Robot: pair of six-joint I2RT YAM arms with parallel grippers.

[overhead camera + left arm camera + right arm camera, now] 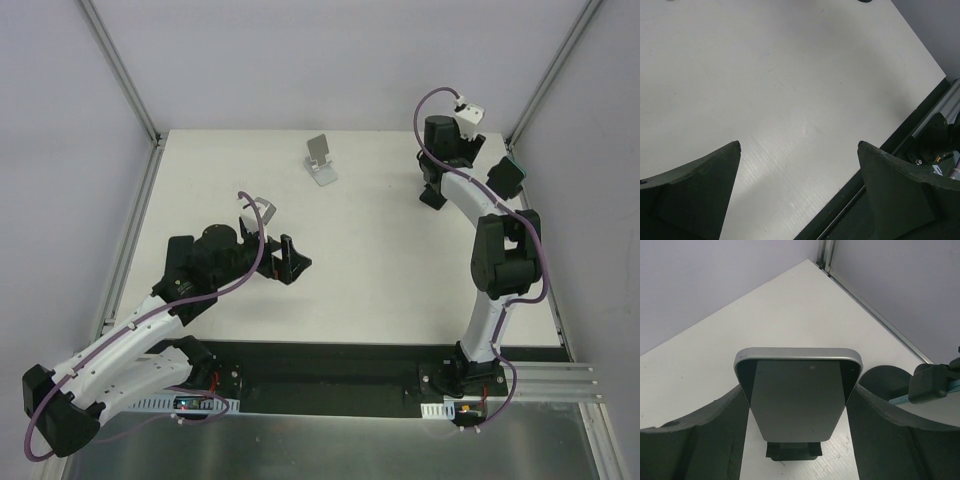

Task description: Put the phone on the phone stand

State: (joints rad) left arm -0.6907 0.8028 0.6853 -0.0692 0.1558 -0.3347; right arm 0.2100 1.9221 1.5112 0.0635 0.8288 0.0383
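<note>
In the right wrist view the phone [797, 395], dark-screened with a silver rim, stands upright between the fingers of my right gripper [797, 390], which is shut on its two long sides. Its lower end is over a small black block [792, 450] on the table. In the top view my right gripper [458, 150] is held nearly level at the back right and hides the phone. The phone stand [320, 160], small and silver-white, stands at the back middle of the table, well left of that gripper. My left gripper [285, 260] [799, 145] hangs open over bare table at the left.
A dark object with a teal edge [507, 174] [927, 387] sits near the table's right edge, just right of the right arm. Metal frame posts [120, 70] rise at the back corners. A black strip [330, 365] runs along the near edge.
</note>
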